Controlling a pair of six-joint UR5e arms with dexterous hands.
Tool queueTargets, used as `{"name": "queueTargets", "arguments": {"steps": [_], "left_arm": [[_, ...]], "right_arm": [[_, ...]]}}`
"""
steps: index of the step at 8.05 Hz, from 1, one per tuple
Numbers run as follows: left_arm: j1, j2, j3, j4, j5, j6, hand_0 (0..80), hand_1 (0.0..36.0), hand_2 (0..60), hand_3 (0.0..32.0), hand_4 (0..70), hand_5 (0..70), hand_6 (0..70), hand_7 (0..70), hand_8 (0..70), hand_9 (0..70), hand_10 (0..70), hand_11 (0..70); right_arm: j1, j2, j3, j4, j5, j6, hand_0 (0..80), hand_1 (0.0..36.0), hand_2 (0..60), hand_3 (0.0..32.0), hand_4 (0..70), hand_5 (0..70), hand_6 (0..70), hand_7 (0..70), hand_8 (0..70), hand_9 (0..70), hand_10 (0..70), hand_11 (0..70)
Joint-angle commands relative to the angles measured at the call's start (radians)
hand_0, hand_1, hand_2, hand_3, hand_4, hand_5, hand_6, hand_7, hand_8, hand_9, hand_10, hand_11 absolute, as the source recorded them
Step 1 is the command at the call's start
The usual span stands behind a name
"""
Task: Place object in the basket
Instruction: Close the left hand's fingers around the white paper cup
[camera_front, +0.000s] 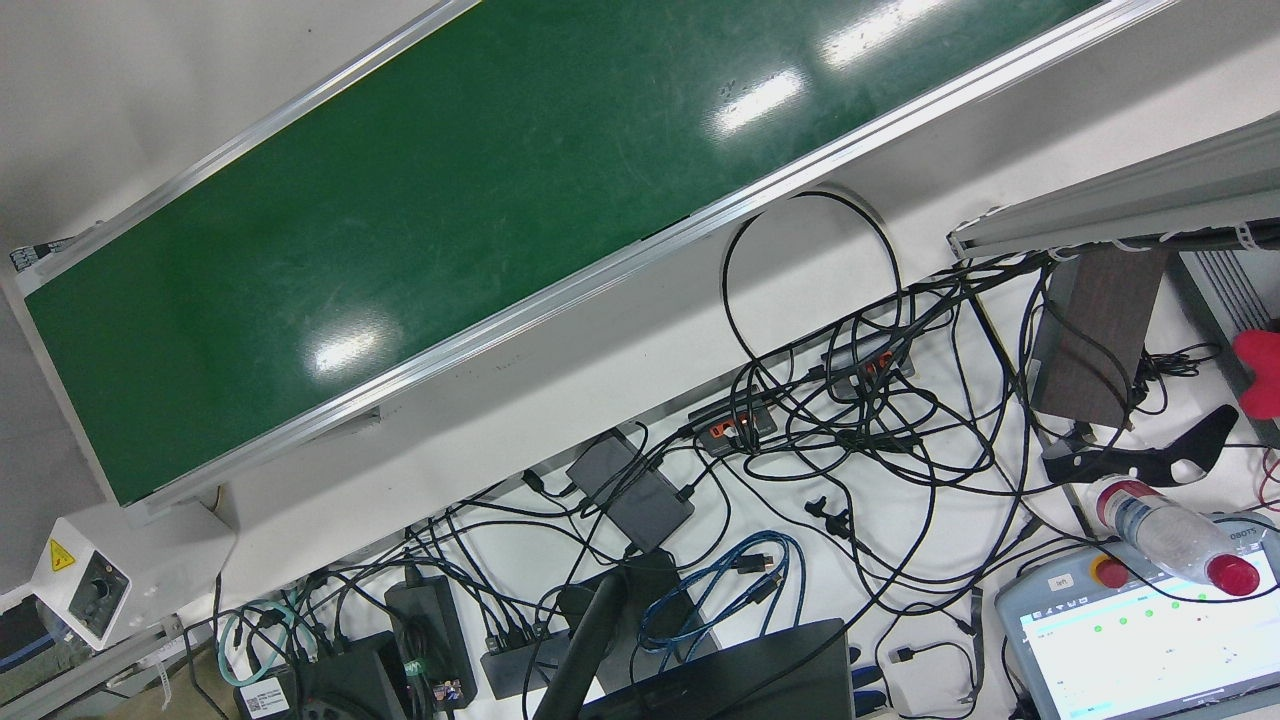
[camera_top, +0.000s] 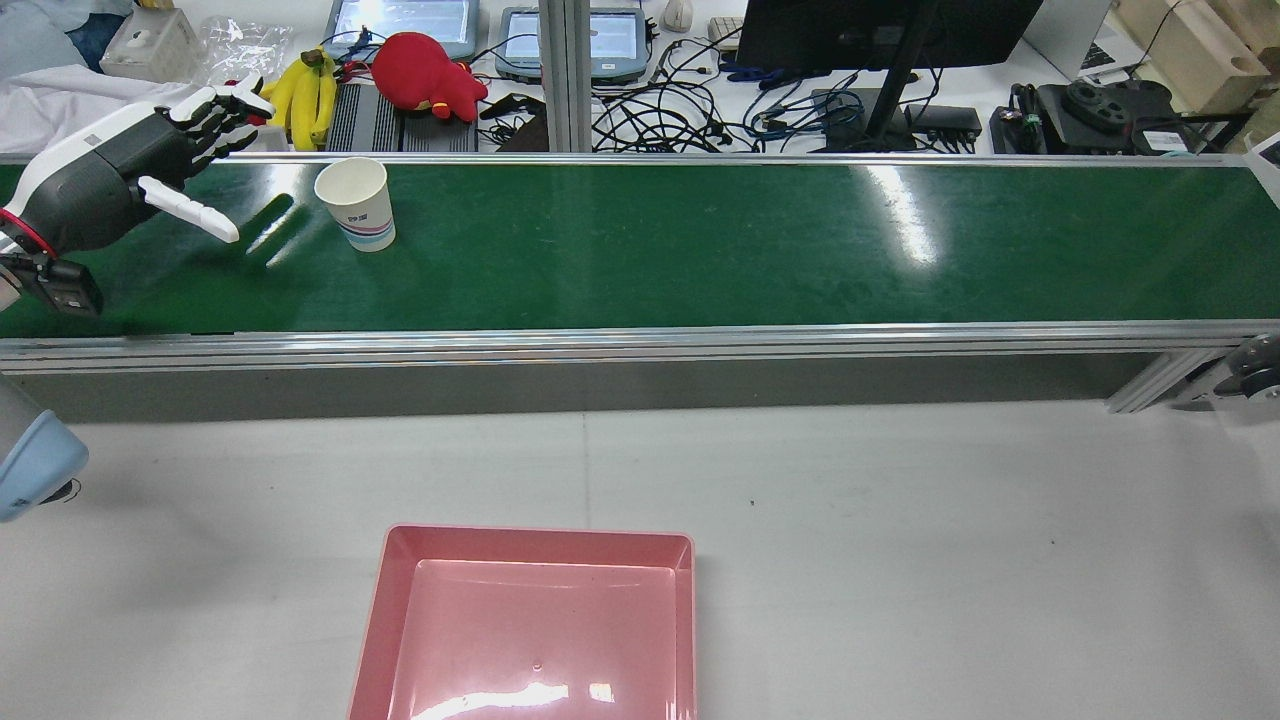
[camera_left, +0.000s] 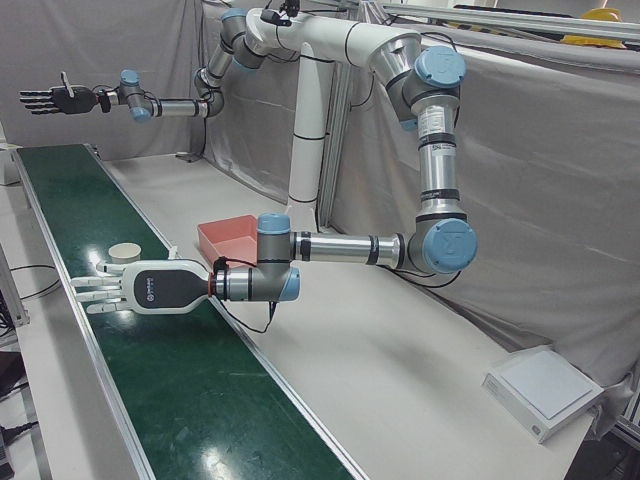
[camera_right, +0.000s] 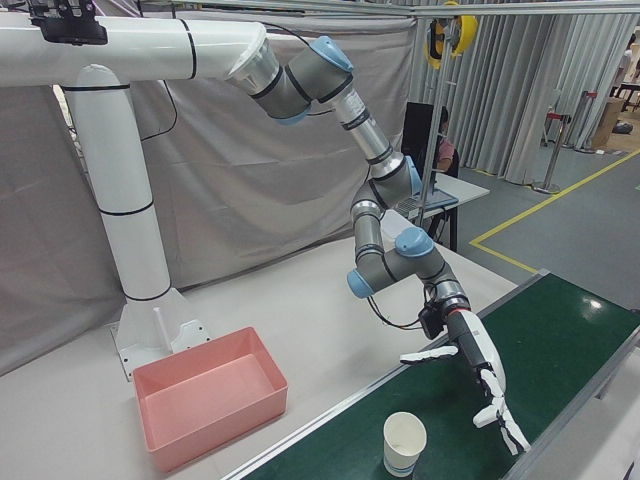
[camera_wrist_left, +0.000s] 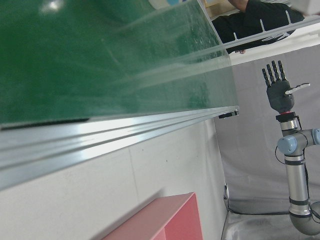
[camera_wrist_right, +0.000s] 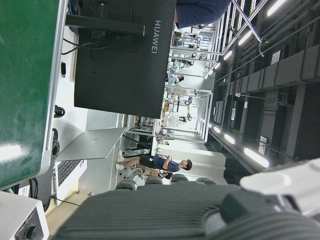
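A white paper cup (camera_top: 358, 203) stands upright on the green conveyor belt (camera_top: 700, 240), toward its left end. My left hand (camera_top: 150, 160) is open and empty, fingers spread, held just above the belt and a little left of the cup, not touching it. The same hand (camera_right: 480, 385) and cup (camera_right: 404, 443) show in the right-front view. The pink basket (camera_top: 530, 620) lies empty on the white table in front of the belt. My right hand (camera_left: 50, 100) is open and empty, raised above the belt's other end; it also shows in the left hand view (camera_wrist_left: 277, 90).
Behind the belt are bananas (camera_top: 300, 90), a red plush toy (camera_top: 425, 65), a monitor (camera_top: 880, 30) and tangled cables (camera_front: 850, 420). An aluminium rail (camera_top: 640, 340) edges the belt. A white box (camera_left: 545, 390) lies at the table's far corner.
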Motion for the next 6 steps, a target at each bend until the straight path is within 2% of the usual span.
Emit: {"name": "queueTargets", "arguments": {"steps": [1, 4, 5, 6], "left_arm": [[0.003, -0.006, 0.0, 0.005, -0.001, 0.003, 55.2, 12.2, 0.0, 5.2, 0.0, 41.7, 1.1, 0.6, 0.1, 0.0, 3.3, 6.8], [0.006, -0.009, 0.002, 0.013, -0.002, 0.001, 55.2, 12.2, 0.0, 5.2, 0.0, 41.7, 1.1, 0.6, 0.1, 0.0, 3.3, 6.8], [0.006, -0.009, 0.003, 0.014, -0.002, 0.0, 55.4, 17.3, 0.0, 3.8, 0.0, 53.4, 3.0, 5.3, 3.0, 2.5, 6.2, 11.3], [0.006, -0.01, 0.005, 0.016, -0.007, 0.003, 55.1, 17.1, 0.0, 4.8, 0.0, 47.9, 2.3, 3.3, 2.4, 1.5, 5.1, 9.6]], "right_arm": [[0.0, 0.0, 0.0, 0.0, 0.0, 0.0, 0.0, 0.0, 0.0, 0.0, 0.0, 0.0, 0.0, 0.0, 0.0, 0.0, 0.0, 0.0], [0.0, 0.0, 0.0, 0.0, 0.0, 0.001, 0.0, 0.0, 0.0, 0.0, 0.0, 0.0, 0.0, 0.0, 0.0, 0.0, 0.0, 0.0], [0.0, 0.0, 0.0, 0.0, 0.0, 0.0, 0.0, 0.0, 0.0, 0.0, 0.0, 0.0, 0.0, 0.0, 0.0, 0.0, 0.0, 0.0], [0.0, 0.0, 0.0, 0.0, 0.0, 0.001, 0.0, 0.0, 0.0, 0.0, 0.0, 0.0, 0.0, 0.0, 0.0, 0.0, 0.0, 0.0]]}}
